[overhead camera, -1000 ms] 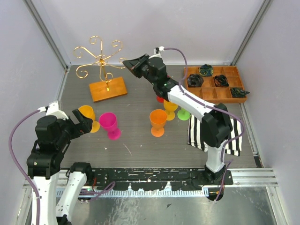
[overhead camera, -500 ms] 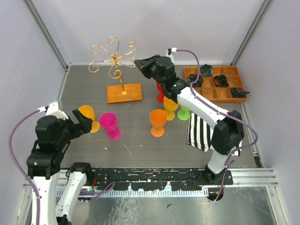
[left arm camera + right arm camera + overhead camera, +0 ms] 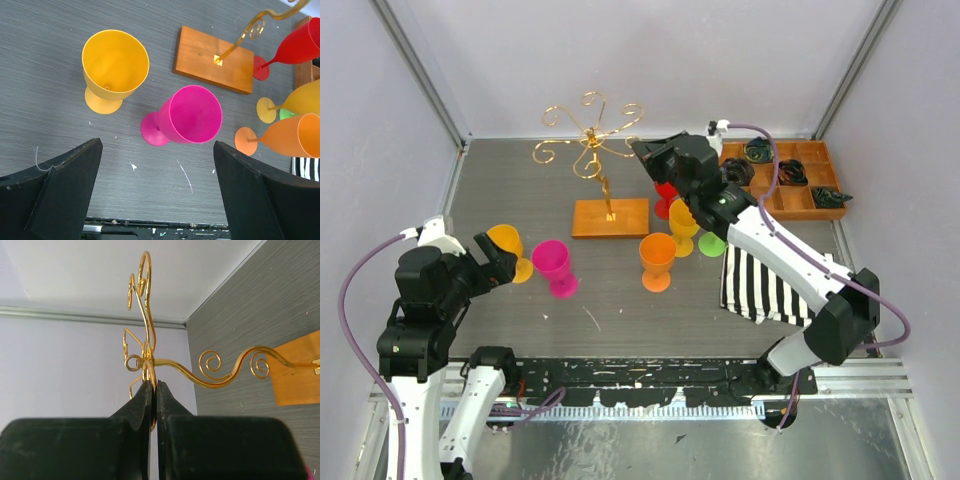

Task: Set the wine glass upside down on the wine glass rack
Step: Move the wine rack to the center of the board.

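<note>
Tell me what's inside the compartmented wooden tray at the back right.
Dark tangled items sit in several compartments of the tray; others look bare. The right arm covers its near-left corner, so that part is hidden.

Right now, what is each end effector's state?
Left end effector: open, holding nothing.
Right end effector: closed on the thin gold wire rack.

no writing, label, brand, number or sign could be read in any view; the wine glass rack (image 3: pixel 610 217), with its plain wooden base, and the striped cloth (image 3: pixel 775 285) to its right carried nothing legible.
</note>
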